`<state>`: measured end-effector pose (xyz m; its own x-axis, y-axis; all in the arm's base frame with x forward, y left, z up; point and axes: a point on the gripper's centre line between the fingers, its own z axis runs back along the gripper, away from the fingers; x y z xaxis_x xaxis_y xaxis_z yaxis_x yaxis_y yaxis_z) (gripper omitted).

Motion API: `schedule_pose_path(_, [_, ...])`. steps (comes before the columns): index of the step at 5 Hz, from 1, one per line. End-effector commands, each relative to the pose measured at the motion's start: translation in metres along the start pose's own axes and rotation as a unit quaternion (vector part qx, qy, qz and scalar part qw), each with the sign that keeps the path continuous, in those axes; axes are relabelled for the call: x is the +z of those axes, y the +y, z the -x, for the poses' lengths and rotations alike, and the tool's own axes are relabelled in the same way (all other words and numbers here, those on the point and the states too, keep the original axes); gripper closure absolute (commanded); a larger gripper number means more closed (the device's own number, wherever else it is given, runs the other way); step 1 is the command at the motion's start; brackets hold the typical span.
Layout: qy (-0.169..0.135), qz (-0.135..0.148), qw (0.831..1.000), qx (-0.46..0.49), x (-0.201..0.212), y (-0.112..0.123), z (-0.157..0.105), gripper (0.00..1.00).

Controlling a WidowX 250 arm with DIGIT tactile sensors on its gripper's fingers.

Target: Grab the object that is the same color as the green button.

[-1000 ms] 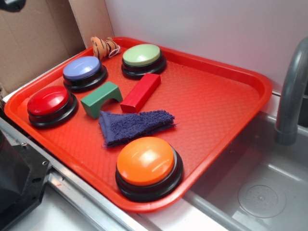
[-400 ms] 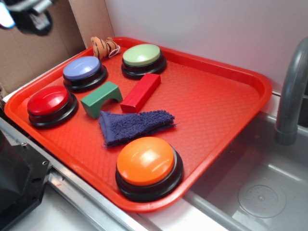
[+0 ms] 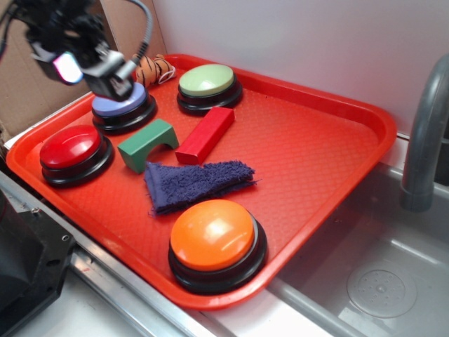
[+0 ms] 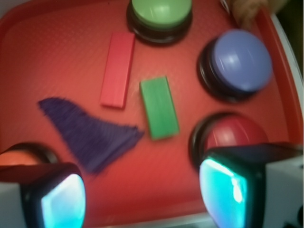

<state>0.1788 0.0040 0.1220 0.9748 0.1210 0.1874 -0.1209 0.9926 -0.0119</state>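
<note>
Green bridge-shaped block (image 3: 146, 144), the task's object, lies free on the red tray (image 3: 330, 151), matching the green button (image 3: 208, 84) beyond it. Red block (image 3: 205, 134) sits just beside it toward that button; purple cloth (image 3: 193, 184) close on the opposite side; red button (image 3: 74, 151) and blue button (image 3: 123, 107) nearby. Gripper (image 4: 142, 190) hovers above, jaws spread, empty: approach stage. Next: centre over the block, descend, straddling its narrow width. The tray's rim is well clear.
</note>
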Motion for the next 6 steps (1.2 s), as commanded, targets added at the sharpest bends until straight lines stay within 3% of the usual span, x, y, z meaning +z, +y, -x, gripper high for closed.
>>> schedule_pose_path(1, [-0.026, -0.022, 0.999, -0.029, -0.057, 0.008, -0.027, 0.00])
schedule_pose_path(4, [0.001, -0.039, 0.999, -0.037, -0.097, 0.019, -0.032, 0.00])
schedule_pose_path(5, [-0.001, -0.040, 0.999, -0.024, -0.096, 0.018, -0.031, 1.00])
schedule_pose_path(6, [0.019, -0.028, 0.999, -0.022, -0.074, 0.010, -0.035, 1.00])
